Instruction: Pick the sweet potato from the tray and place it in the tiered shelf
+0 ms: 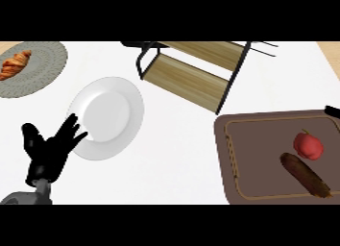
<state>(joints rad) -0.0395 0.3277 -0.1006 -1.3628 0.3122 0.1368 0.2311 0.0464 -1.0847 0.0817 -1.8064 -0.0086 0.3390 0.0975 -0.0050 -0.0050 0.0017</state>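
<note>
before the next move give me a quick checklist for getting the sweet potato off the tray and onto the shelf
1. Sweet potato on the tray: ok, it lies beside a red fruit.
2. Sweet potato free of any hand: ok, nothing touches it.
3. Tiered shelf boards free: ok, nothing shows on them.
4. Right hand ready: cannot tell, only a black tip shows at the right edge.
5. Left hand out of the way: ok, open, resting by the white plate.

Sweet potato point(305, 175) lying in tray point(229, 163) at desk's right edge, beside red pepper point(309, 144). Tiered shelf point(194, 72) at far edge. Left robot hand point(51, 149) open near white plate point(107, 117).
</note>
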